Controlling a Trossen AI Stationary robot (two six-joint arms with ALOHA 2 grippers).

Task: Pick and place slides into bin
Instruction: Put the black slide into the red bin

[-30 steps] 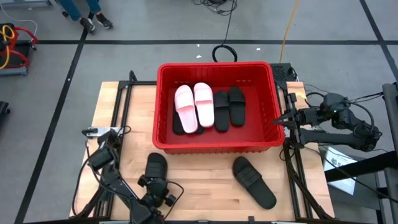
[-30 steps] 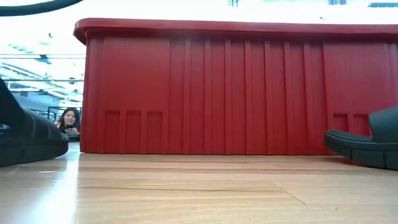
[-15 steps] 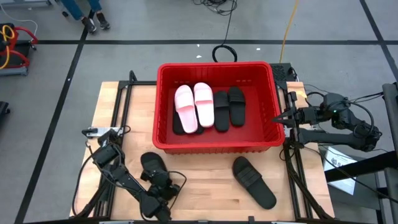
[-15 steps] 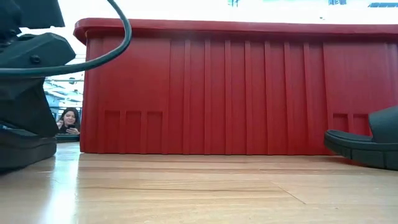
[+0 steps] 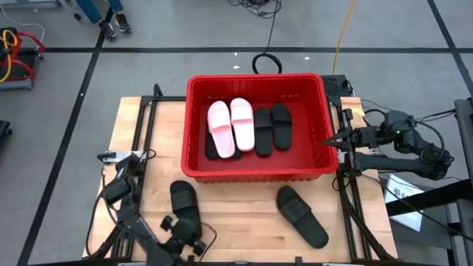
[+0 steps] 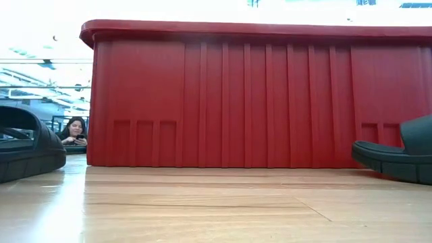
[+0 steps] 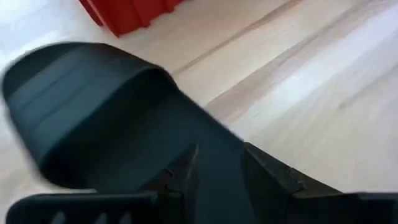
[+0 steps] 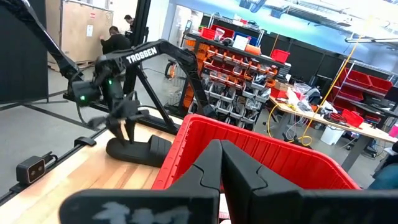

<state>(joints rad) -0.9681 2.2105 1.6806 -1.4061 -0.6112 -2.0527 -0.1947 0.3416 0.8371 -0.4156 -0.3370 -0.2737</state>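
Bin (image 5: 194, 125) wall stands behind both outside slides — apparently (image 5: 184, 200) (image 5: 301, 216).

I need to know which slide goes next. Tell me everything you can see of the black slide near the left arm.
The black slide lies flat on the wooden table, outside the red bin and near its front left corner. It looks rubbery, with a broad ribbed strap. The left gripper sits at its near end with fingers spread; whether it touches cannot be told.
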